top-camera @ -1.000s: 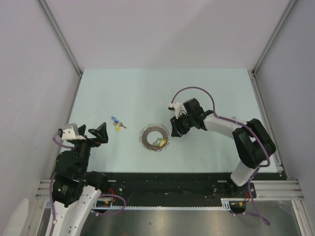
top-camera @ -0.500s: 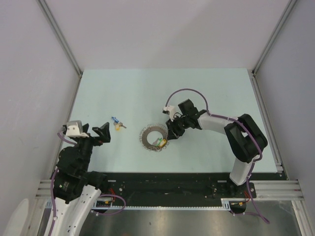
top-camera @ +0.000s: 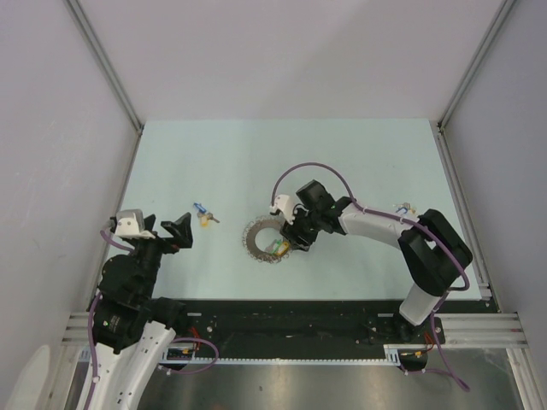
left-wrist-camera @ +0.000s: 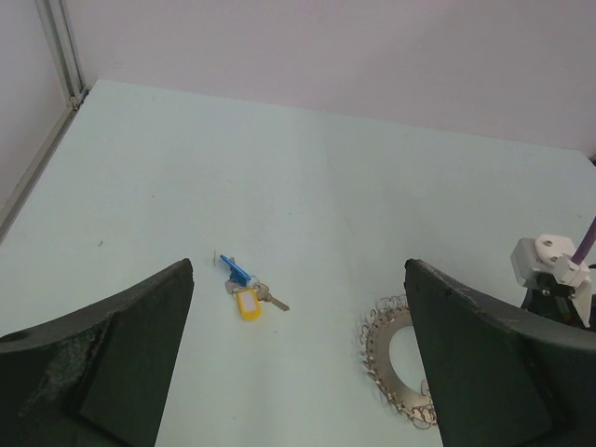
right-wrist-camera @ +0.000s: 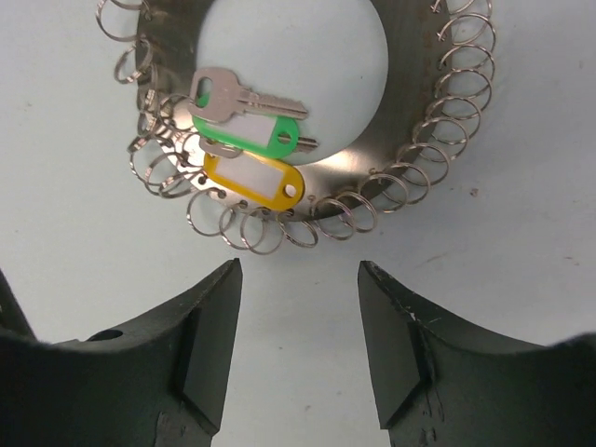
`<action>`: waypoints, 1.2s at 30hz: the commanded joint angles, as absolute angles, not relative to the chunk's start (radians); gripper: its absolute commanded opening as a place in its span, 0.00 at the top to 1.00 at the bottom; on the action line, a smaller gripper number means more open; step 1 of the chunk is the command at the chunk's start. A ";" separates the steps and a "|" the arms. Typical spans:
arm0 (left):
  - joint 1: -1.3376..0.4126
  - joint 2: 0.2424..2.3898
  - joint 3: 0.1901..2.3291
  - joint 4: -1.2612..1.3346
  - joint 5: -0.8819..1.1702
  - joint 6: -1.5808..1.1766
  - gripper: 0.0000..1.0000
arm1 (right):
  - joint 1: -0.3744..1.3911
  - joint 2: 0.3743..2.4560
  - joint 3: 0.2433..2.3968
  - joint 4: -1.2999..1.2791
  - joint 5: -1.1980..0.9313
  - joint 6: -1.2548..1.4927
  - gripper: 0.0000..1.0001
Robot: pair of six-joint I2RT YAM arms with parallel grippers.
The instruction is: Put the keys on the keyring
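Note:
The keyring (top-camera: 256, 232) is a flat silvery band edged with many small wire loops, lying mid-table. A silver key (right-wrist-camera: 223, 95) with green (right-wrist-camera: 259, 136) and yellow (right-wrist-camera: 251, 180) tags rests on the band (right-wrist-camera: 414, 130); whether it is hooked on, I cannot tell. A second bunch of keys (top-camera: 204, 216) with blue and yellow tags (left-wrist-camera: 244, 291) lies to the left. My right gripper (right-wrist-camera: 300, 279) hovers open just beside the keyring's edge (top-camera: 295, 240), holding nothing. My left gripper (left-wrist-camera: 298, 279) stands wide open and empty at the near left (top-camera: 158, 229), away from both.
The pale green tabletop (top-camera: 359, 162) is bounded by grey walls and metal rails at the left (top-camera: 128, 171) and right (top-camera: 453, 188). The right arm's purple cable (top-camera: 295, 175) loops above the keyring. In the left wrist view the keyring (left-wrist-camera: 377, 340) is partly hidden behind my finger.
The right gripper has moved left, up to the keyring's edge, and its jaws have spread wider. The left arm shifted slightly early on, then stayed still.

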State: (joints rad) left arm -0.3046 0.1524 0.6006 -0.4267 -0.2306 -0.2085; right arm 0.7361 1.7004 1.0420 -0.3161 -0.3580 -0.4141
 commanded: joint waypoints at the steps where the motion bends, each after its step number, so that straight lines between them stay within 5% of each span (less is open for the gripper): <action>1: -0.298 0.150 0.598 -0.393 -0.192 -0.190 0.00 | 0.738 1.666 1.078 -0.365 -0.308 -0.595 0.43; 8: -0.298 0.150 0.598 -0.393 -0.190 -0.190 0.00 | 0.749 1.713 1.141 -0.406 -0.351 -0.687 0.62; 25: -0.298 0.155 0.597 -0.393 -0.186 -0.187 0.00 | 0.781 1.841 1.250 -0.546 -0.347 -0.773 0.58; 36: -0.298 0.156 0.598 -0.391 -0.184 -0.187 0.00 | 0.778 1.881 1.284 -0.572 -0.390 -0.796 0.67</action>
